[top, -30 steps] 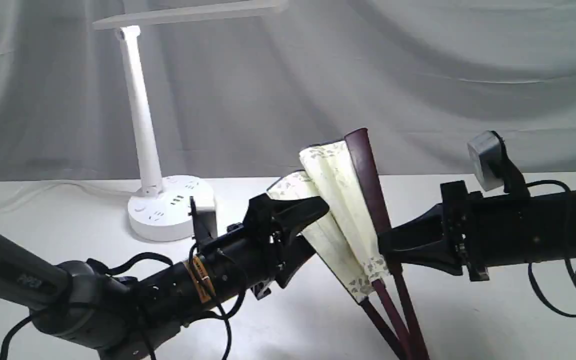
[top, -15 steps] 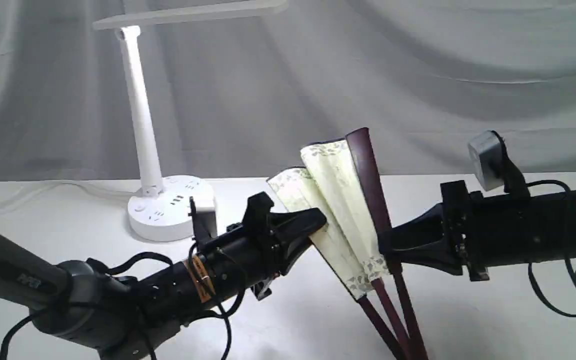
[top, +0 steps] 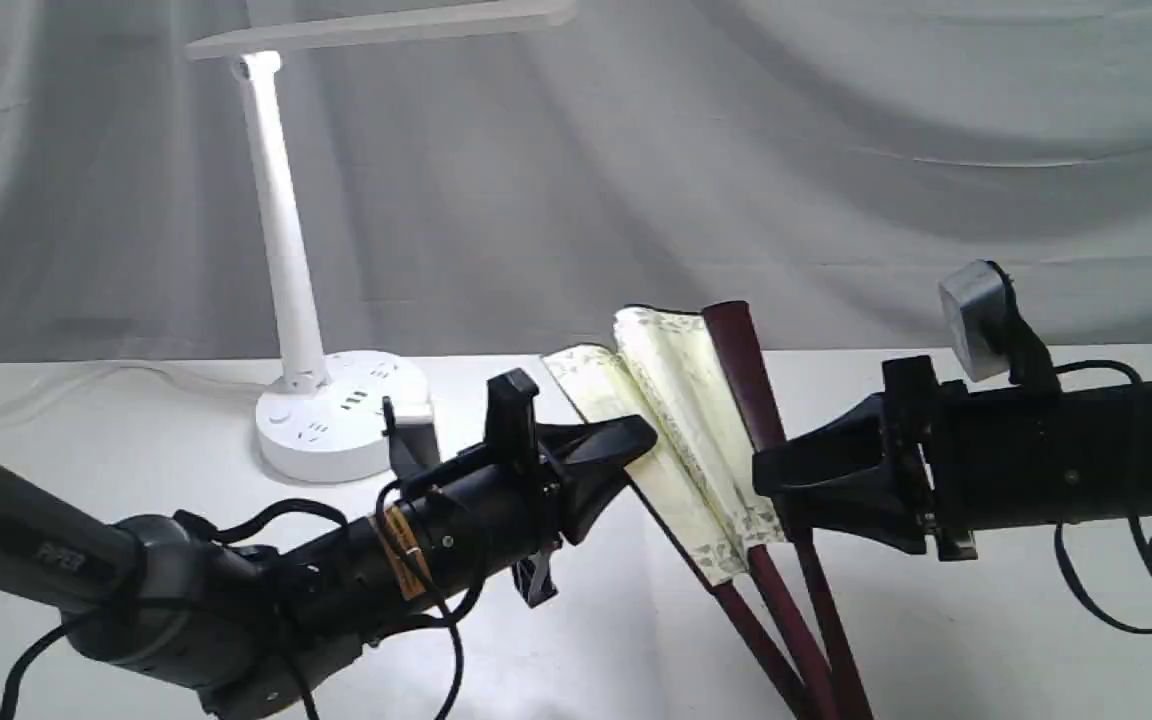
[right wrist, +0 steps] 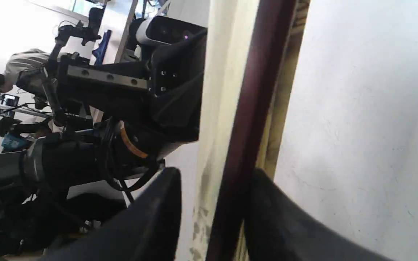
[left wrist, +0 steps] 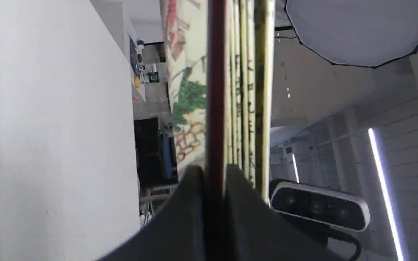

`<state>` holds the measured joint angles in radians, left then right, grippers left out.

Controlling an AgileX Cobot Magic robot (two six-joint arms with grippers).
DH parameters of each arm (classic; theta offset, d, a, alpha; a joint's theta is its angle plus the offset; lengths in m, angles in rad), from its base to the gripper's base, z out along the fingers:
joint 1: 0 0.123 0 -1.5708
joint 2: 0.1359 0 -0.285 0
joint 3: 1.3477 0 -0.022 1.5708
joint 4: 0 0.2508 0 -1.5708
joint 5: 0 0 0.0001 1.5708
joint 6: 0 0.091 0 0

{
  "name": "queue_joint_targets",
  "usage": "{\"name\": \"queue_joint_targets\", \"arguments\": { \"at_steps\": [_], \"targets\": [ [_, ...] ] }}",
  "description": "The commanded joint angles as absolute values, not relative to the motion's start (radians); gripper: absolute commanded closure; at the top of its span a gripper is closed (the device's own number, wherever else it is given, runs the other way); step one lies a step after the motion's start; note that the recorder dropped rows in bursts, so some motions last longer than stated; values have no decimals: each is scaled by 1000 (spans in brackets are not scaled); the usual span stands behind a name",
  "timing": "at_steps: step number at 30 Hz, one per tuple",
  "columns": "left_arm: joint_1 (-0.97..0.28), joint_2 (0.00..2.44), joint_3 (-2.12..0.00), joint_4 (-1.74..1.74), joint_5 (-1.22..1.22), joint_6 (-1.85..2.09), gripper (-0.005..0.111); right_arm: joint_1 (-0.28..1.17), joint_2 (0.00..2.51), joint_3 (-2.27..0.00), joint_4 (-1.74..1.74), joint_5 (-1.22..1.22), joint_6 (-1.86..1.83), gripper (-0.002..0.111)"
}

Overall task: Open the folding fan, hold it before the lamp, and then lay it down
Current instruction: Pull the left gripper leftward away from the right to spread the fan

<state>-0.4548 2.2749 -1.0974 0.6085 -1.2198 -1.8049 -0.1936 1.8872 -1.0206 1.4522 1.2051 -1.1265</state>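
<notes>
Though the folding fan (top: 681, 420) is only part-spread, we judge opening is under way; holding it before the lamp (top: 281, 250), upper left, & laying it down remain.

Ext. view: fan sits centre frame, long axis steep, leaf end up & leaning left, ribs running off the bottom edge. Left gripper (top: 636, 445) pinches an outer rib & right gripper (top: 766, 480), opening, straddles the other.

L wrist view: jaws pressed onto the dark rib.

R wrist view: jaws straddle the maroon rib, not clamped.
</notes>
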Motion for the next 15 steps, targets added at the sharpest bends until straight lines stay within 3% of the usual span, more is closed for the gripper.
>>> {"name": "queue_joint_targets", "arguments": {
  "at_steps": [1, 15],
  "targets": [
    [-458, 2268, -1147, 722, -1221, -1831, 107, -196, 1880, -1021, 1483, 1221, -1143, 75],
    [-429, 2268, -1201, 856, -1221, -1887, 107, -198, 1880, -1021, 1541, 1200, -1215, 75]
  ]
}}
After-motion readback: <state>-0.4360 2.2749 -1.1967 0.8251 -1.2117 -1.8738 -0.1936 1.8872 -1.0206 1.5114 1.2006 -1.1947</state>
